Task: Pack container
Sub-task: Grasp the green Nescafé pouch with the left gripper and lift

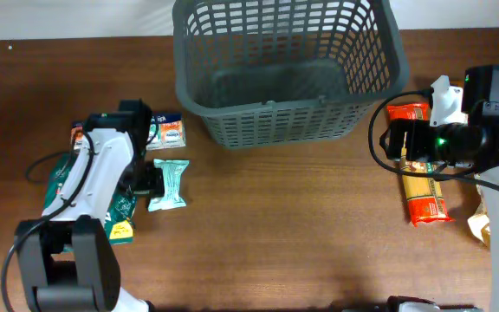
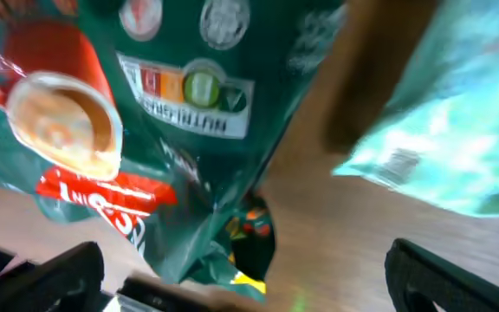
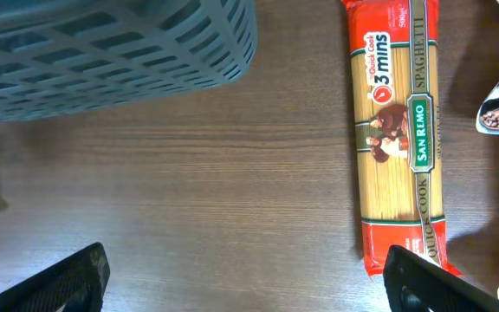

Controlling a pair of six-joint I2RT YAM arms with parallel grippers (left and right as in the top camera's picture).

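**Jaws spread on both sides: left gripper [image 1: 148, 179] [image 2: 249, 279] low over packets, right gripper [image 1: 395, 140] [image 3: 249, 279] over wood**

Wide apart and holding nothing, the left fingers [image 2: 55, 270] hang close above a crumpled dark green plastic packet [image 1: 121, 208] [image 2: 206, 113]. A pale teal foil packet [image 1: 168, 184] [image 2: 444, 143] lies just beside it. The right fingers [image 3: 63, 279] stand apart over the brown wooden table [image 1: 301, 225] [image 3: 215, 191], with a long red-and-clear spaghetti packet [image 1: 424, 195] [image 3: 401, 139] flat alongside. Farthest back, the large dark grey plastic basket [image 1: 284, 121] [image 3: 102, 52], with slotted walls, stands upright at the table's far middle.
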